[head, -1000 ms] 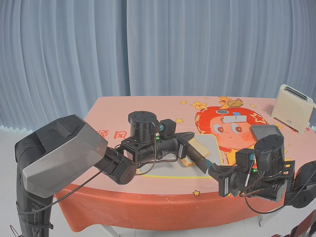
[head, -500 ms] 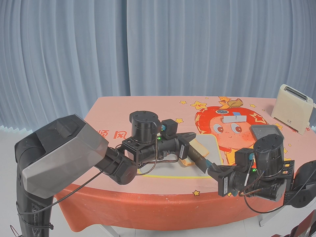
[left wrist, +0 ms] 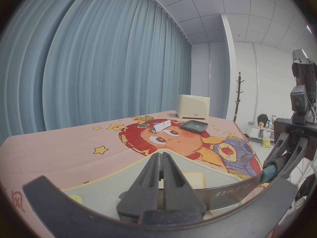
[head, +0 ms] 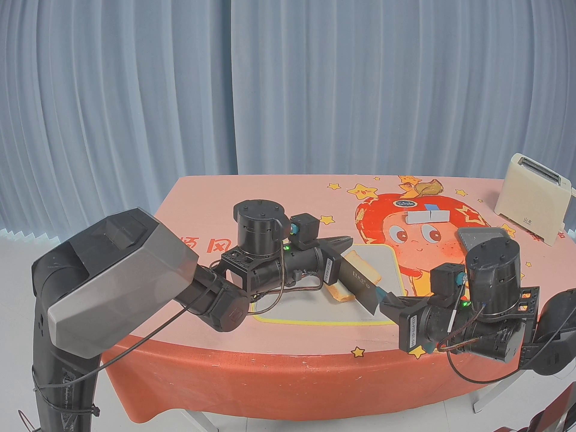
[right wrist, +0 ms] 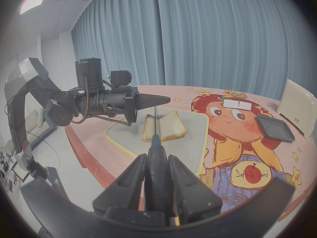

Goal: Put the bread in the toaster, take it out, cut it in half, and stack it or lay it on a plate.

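At the near edge of the grey cutting mat (head: 303,311) with its yellow border, the right gripper (right wrist: 156,157) is clamped tight on the dark, teal-tipped handle of a broad steel knife (head: 359,284). Its two black fingers pinch the handle from either side, and the blade points away across the mat. The blade stands on edge over a pale slice of toasted bread (right wrist: 166,125) with a brown crust, which lies flat near the middle of the mat. Bread shows on both sides of the blade; whether it is cut right through cannot be told. From the mat's left side the left gripper (head: 350,242) lies level above the slice. Its fingers are pressed together with only a thin slit between them and hold nothing. Their tips reach past the spine of the blade; contact cannot be made out. The mat rests on a rounded table (head: 252,198) covered in a salmon-pink cloth printed with stars and a red cartoon face. Beyond the mat's right corner lies a dark grey square tray (head: 480,235), and beyond the mat's far edge, on the printed face, a small white paper tag (head: 427,216). Farther right of the mat, at the table's edge, stands a cream two-slot toaster (head: 534,198). Blue-grey pleated curtains (head: 240,73) hang behind the table, and a dark coat stand (left wrist: 238,93) stands against a white wall past the toaster.
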